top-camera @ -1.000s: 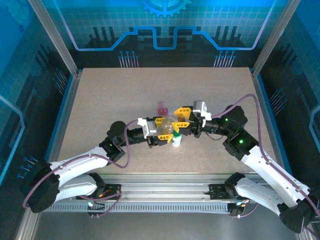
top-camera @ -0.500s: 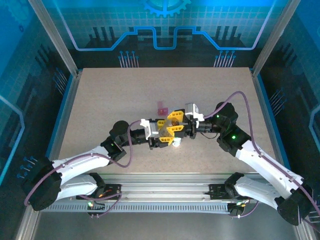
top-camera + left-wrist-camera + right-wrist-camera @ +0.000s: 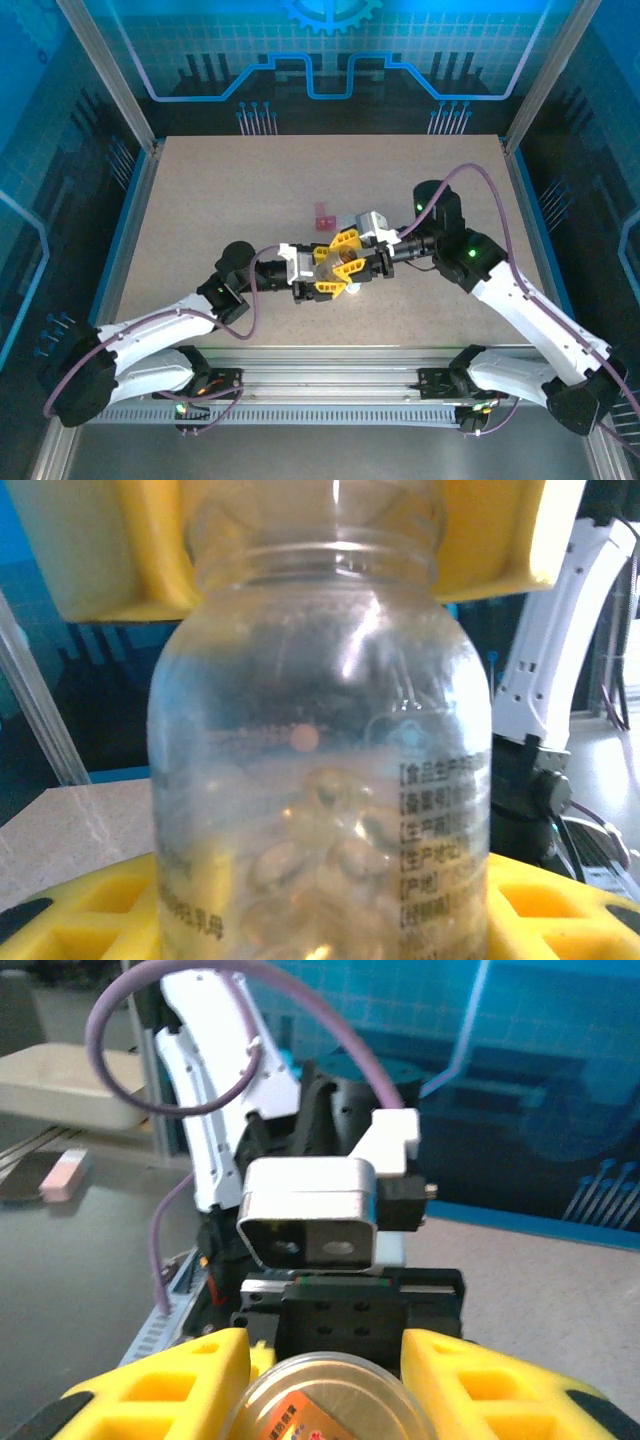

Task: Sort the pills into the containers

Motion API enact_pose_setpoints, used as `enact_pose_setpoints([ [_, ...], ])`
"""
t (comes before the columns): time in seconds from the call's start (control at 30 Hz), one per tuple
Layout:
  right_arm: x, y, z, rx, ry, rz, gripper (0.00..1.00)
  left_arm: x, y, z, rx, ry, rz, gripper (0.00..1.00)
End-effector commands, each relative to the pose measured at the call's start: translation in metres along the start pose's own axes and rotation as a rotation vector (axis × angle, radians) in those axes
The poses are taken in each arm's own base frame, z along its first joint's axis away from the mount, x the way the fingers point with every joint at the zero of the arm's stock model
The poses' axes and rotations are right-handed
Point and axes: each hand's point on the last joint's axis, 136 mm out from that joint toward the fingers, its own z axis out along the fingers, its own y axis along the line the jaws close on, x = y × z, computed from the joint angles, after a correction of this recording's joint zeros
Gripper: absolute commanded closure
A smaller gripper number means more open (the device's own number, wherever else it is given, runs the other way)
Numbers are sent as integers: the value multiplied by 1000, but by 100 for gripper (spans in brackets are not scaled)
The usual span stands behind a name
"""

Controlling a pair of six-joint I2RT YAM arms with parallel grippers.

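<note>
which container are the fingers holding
The translucent round bottle of yellowish capsules, clamped between yellow fingers; the pink rectangular box sits apart, untouched.

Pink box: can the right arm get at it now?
Probably not yet: the right gripper grips the lid of the clear bottle held by the left gripper. The pink box lies uncovered just beyond them, so likely yes once freed.
</note>
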Motion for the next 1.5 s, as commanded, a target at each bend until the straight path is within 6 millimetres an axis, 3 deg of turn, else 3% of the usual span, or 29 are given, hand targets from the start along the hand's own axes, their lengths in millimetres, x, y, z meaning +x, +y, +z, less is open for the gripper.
enact_pose_setpoints([
  [0.0,49,26,-2,-103,216,131,100,-55,-24,-6,128,-109,181,100],
  [0.27,60,14,-4,-31,275,108,99,-72,-22,-15,115,-163,203,100],
  [0.6,51,-15,7,159,120,110,93,-90,1,-9,16,-275,179,100],
  [0.67,51,-19,10,190,92,159,93,-89,7,-7,-8,-268,181,100],
  [0.83,76,-42,8,345,162,371,93,-81,28,-1,-107,-203,198,100],
  [1.03,98,-80,-14,648,169,666,89,-73,48,-1,-223,-160,240,100],
  [1.27,94,-105,-30,867,-2,913,81,-57,59,4,-260,-119,262,100],
  [1.47,77,-121,-37,995,-91,921,62,-39,60,4,-282,-114,274,100],
])
